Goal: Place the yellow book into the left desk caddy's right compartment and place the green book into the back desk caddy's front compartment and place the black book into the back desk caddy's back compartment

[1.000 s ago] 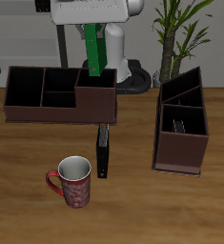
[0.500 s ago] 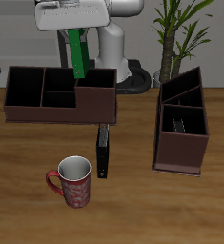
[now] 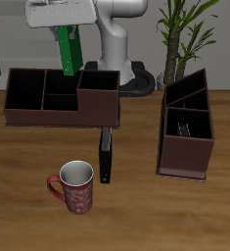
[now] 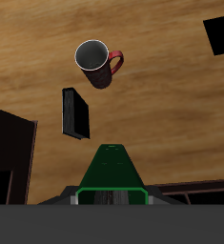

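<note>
My arm is glossy white, built of thick rounded segments, smooth like moulded plastic. It rises as a stout white column from a round dark grey base plate with a black rim. My hand is a wide, pale grey-white block with soft edges and faint darker seams along its face. In the wrist view, my gripper shows only as a dark grey housing with 2 angled shoulders; its fingers are too hidden to make out.

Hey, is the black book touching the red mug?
Apart. In the exterior view, bare wood shows between the black book and the red mug; the wrist view shows the same gap.
</note>
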You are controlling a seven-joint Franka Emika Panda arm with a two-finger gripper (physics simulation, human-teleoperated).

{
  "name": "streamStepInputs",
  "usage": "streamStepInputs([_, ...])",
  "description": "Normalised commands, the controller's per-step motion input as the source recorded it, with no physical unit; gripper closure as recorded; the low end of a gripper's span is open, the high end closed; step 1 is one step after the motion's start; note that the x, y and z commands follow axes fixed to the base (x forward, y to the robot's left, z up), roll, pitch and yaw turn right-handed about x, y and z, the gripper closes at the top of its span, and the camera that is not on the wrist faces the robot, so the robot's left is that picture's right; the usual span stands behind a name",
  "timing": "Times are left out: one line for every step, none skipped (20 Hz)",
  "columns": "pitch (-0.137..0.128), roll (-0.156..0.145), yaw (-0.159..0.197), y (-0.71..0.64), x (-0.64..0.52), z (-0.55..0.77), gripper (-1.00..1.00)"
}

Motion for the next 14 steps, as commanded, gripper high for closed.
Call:
streamStepInputs([-0.074, 0.058, 0.181, 0.06, -0.44, -0.08, 1.00])
streamStepInputs([-0.040, 0.195, -0.096, -0.15, -0.83, -0.03, 1.00])
streamStepInputs([0.000, 0.038, 0.007, 0.05, -0.19, -0.05, 1.00])
streamStepInputs([-0.027, 0.081, 0.113, -0.20, -0.52, -0.08, 1.00])
streamStepInputs([0.000, 0.000, 0.000, 0.14, -0.05, -0.01, 1.00])
streamStepInputs([0.001, 0.076, 0.117, -0.29, -0.54, -0.05, 1.00])
streamStepInputs([0.002, 0.042, 0.124, -0.18, -0.30, -0.01, 1.00])
streamStepInputs([0.024, 0.066, -0.015, -0.18, -0.31, 0.00, 1.00])
streamStepInputs([-0.021, -0.001, 0.155, -0.16, -0.38, 0.02, 1.00])
streamStepInputs([-0.016, -0.058, 0.068, -0.33, -0.32, 0.01, 1.00])
streamStepInputs([0.016, -0.045, -0.006, -0.27, -0.26, -0.02, 1.00])
streamStepInputs([-0.038, -0.126, 0.003, -0.72, -0.52, 0.07, 1.00])
streamStepInputs([0.081, -0.001, -0.126, -0.30, -0.27, -0.07, 1.00])
streamStepInputs([0.000, 0.000, 0.000, 0.13, -0.05, 0.01, 1.00])
